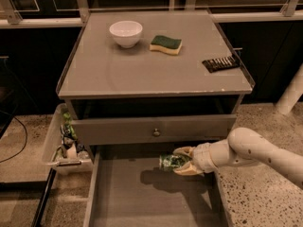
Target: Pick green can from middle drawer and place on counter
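The green can [169, 162] is a small shiny green can held sideways between the pale fingers of my gripper [182, 161]. The gripper is shut on it and holds it above the grey floor of the open middle drawer [142, 197], near the drawer's back, just below the closed drawer front with its round knob [156, 132]. A shadow of the can and gripper lies on the drawer floor beneath. My white arm [251, 152] reaches in from the right. The counter [142, 70] is the broad grey top above.
On the counter stand a white bowl [126, 33], a green-topped yellow sponge [166, 44] and a dark flat packet [220, 63] near the right edge. A pale bin [64, 143] with small items hangs left of the cabinet. Speckled floor lies to the right.
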